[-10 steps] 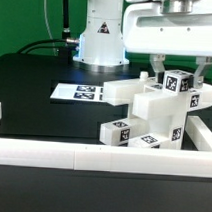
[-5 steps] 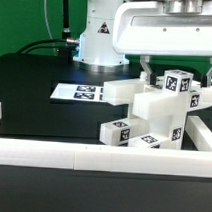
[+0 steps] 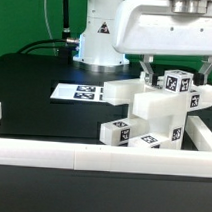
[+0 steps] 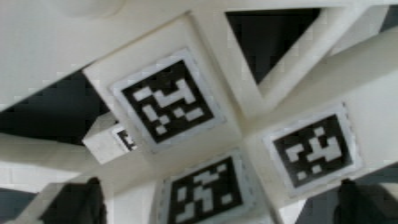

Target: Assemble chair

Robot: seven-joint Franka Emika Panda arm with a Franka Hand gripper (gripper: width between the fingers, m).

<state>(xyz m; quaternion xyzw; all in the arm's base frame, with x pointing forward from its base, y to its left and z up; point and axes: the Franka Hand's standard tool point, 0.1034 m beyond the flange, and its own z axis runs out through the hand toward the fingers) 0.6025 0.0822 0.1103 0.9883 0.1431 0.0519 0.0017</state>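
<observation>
Ext. cam: low, outside long white border rail (image 3: 92, 160), facing white robot base (image 3: 100, 39). Wrist cam: v. close on blocky white plastic chair (image 3: 159, 116); both views share its black-and-white square tags (image 4: 169, 100).

Black counter (image 3: 35, 91) — marker board (image 3: 80, 92) lies flat toward its far side. Long white border rail (image 3: 52, 158) along the near edge. Green backdrop (image 3: 23, 20) behind — black cable (image 3: 64, 17) hangs against it.

Exterior view, two o'clock: the gripper (image 3: 176, 71) hangs pointing straight down, jaws spread wide, dark fingers (image 3: 146, 68) well apart. Above them the broad white wrist housing (image 3: 162, 28) sits level, and the arm base (image 3: 101, 39) stands upright at twelve o'clock.
</observation>
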